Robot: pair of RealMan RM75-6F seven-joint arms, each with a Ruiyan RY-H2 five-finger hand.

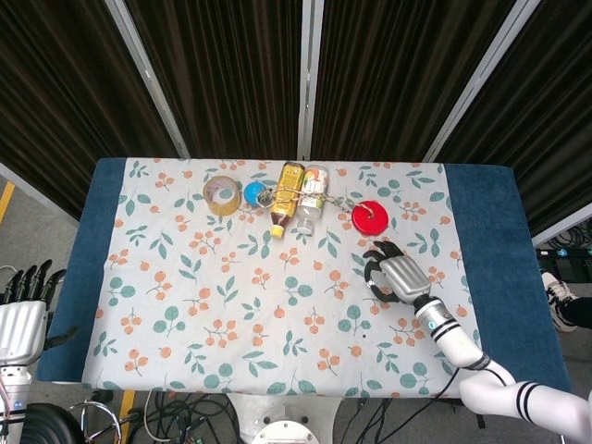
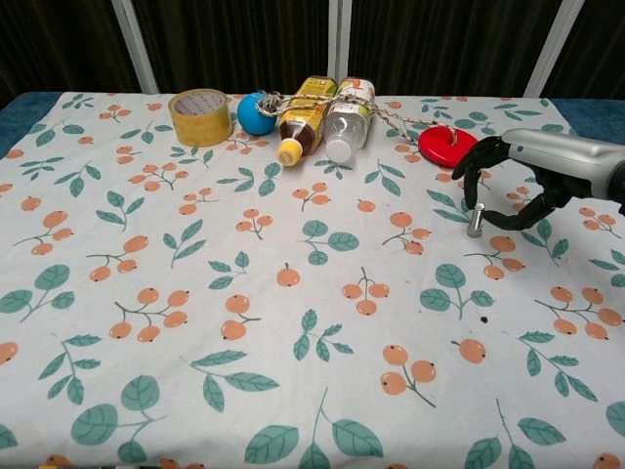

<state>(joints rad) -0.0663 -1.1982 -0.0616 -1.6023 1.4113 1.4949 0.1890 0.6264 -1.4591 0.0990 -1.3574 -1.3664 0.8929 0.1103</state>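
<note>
My right hand (image 1: 396, 276) (image 2: 532, 168) hovers over the tablecloth just in front of a red disc (image 1: 369, 216) (image 2: 448, 145), which is the nearest thing to it. Its fingers (image 2: 480, 161) arch downward, apart from the thumb, with a small metal pin between them. The pin (image 2: 476, 221) shows under the fingers; I cannot tell whether it belongs to the hand. My left hand (image 1: 22, 310) stays off the table's left edge, fingers straight and spread, holding nothing; only the head view shows it.
Along the far edge lie a tape roll (image 1: 222, 195) (image 2: 200, 115), a blue ball (image 1: 253, 193) (image 2: 256, 112), and a yellow bottle (image 1: 286, 205) (image 2: 304, 123) tied with rope to a clear bottle (image 1: 312, 200) (image 2: 348, 122). The floral cloth (image 2: 244, 322) covers the table.
</note>
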